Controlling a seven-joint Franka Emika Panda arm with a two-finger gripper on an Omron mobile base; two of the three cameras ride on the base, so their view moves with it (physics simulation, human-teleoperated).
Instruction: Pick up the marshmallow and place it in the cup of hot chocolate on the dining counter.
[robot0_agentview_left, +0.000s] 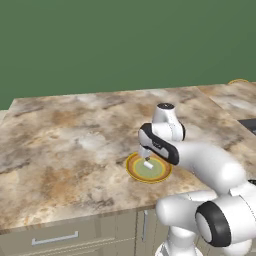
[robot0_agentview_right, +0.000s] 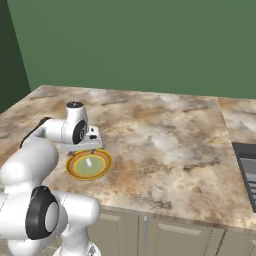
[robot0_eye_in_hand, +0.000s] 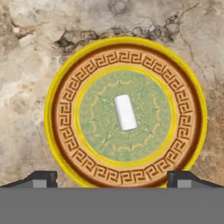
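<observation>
White marshmallow (robot0_eye_in_hand: 125, 112) lies on green-centred plate (robot0_eye_in_hand: 65, 109).

White marshmallow (robot0_eye_in_hand: 125, 112); plate (robot0_eye_in_hand: 59, 114) yellow rim, brown key-pattern band, green centre; counter (robot0_eye_in_hand: 26, 65) beige-brown marbled

Surface finishes, plate on counter.
Counter (robot0_eye_in_hand: 26, 65): beige-brown marbled stone, dark veins, matt, smooth. Plate (robot0_eye_in_hand: 65, 109): looks glazed ceramic; yellow rim, brown key-pattern band, pale green patterned centre. Marshmallow (robot0_eye_in_hand: 125, 112): plain white, smooth, matt. Arm (robot0_agentview_left: 210, 167): glossy white shell, dark joints. Cabinet fronts (robot0_agentview_left: 50, 240) under counter: flat grey-beige, metal-look handles.
</observation>
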